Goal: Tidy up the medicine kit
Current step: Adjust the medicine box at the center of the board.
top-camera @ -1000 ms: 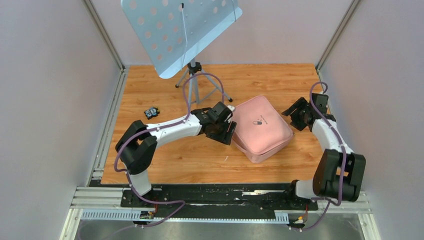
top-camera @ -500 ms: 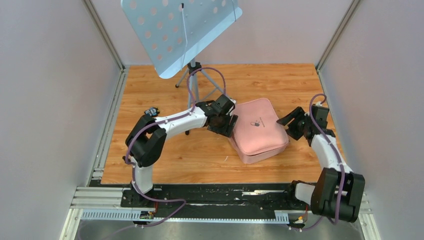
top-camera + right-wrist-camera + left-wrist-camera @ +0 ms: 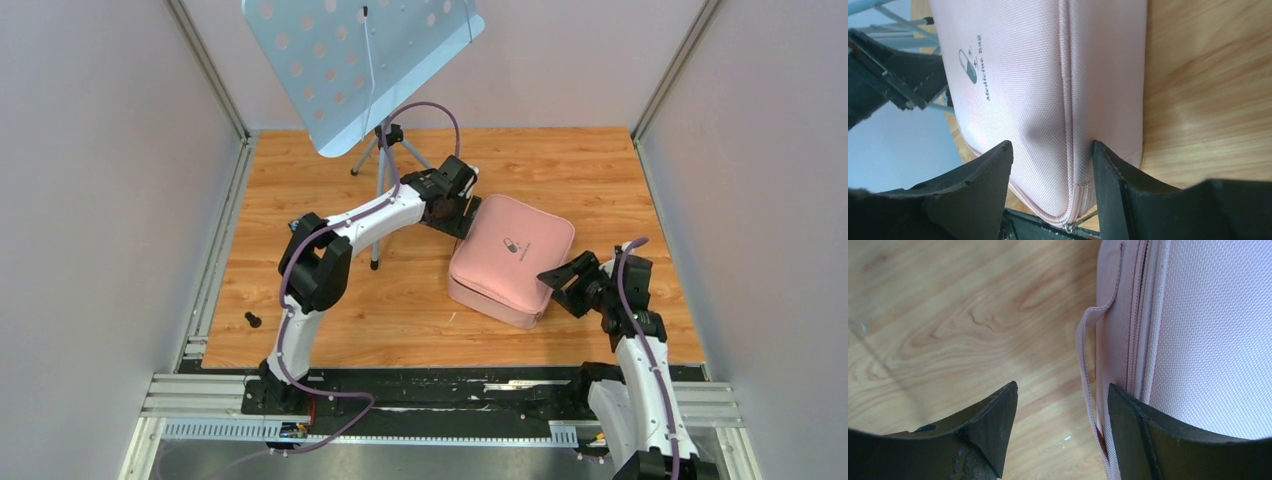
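Note:
The pink medicine kit (image 3: 505,262) lies zipped shut on the wooden table, pill logo (image 3: 514,243) facing up. My left gripper (image 3: 456,207) is open at the kit's far-left side. In the left wrist view (image 3: 1062,386) the kit's carry strap (image 3: 1084,360) hangs between the fingers, and the right finger (image 3: 1138,430) lies against the kit's side (image 3: 1208,330). My right gripper (image 3: 562,281) is open at the near-right corner. In its wrist view (image 3: 1052,145) the fingers straddle that corner of the kit (image 3: 1048,75), the right finger (image 3: 1118,185) touching the side.
A perforated blue music stand (image 3: 365,60) on a tripod (image 3: 385,170) stands at the back, just left of the left gripper. A small black object (image 3: 252,320) lies near the table's front-left edge. Grey walls close in both sides.
The kit has turned and slid a little toward the near left. My left gripper moved farther back along its side. My right gripper came nearer and left onto the near-right corner.

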You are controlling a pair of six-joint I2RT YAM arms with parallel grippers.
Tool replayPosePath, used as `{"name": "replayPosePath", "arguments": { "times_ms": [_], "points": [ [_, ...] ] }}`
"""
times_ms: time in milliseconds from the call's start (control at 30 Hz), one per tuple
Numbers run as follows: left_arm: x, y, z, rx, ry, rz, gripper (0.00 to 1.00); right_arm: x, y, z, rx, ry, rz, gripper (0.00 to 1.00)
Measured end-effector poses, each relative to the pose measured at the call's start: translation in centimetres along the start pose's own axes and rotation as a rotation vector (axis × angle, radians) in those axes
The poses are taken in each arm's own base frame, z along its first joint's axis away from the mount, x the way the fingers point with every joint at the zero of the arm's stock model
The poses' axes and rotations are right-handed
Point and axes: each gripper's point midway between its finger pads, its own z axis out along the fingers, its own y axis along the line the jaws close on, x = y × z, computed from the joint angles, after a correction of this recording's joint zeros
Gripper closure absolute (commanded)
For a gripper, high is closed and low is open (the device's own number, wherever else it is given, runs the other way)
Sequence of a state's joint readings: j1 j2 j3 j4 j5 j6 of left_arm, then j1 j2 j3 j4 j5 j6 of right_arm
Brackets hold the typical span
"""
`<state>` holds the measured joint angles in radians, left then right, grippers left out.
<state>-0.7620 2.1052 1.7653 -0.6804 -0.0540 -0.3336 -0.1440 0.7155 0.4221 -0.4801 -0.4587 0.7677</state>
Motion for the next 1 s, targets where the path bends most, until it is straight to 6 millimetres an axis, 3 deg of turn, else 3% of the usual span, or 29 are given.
{"name": "replayPosePath", "arguments": {
  "times_ms": [200, 333, 533, 700, 900, 1000],
  "points": [
    [-2.0, 0.4, -0.7, -0.034, -0.047, 0.029, 0.24, 2.5, 1.0, -0.4, -0.030, 0.085, -0.010, 0.44],
    [-2.1, 1.3, -1.3, -0.082, -0.058, 0.034, 0.24, 4.8, 1.9, -0.2, -0.041, 0.172, -0.057, 0.44],
    [-1.5, 1.2, -5.3, -0.062, -0.083, 0.028, 0.23, 6.0, 2.6, 0.1, -0.034, 0.223, -0.093, 0.43],
    [0.2, -1.5, -8.5, 0.023, -0.089, 0.054, 0.23, 5.7, 2.9, -0.6, -0.049, 0.191, -0.131, 0.42],
    [3.8, -4.1, -9.1, 0.085, -0.034, 0.081, 0.22, 5.5, 4.1, -2.3, -0.106, 0.142, -0.232, 0.41],
    [5.5, -4.3, -9.1, 0.091, -0.005, 0.080, 0.21, 5.6, 4.8, -3.0, -0.131, 0.129, -0.273, 0.41]
  ]
}}
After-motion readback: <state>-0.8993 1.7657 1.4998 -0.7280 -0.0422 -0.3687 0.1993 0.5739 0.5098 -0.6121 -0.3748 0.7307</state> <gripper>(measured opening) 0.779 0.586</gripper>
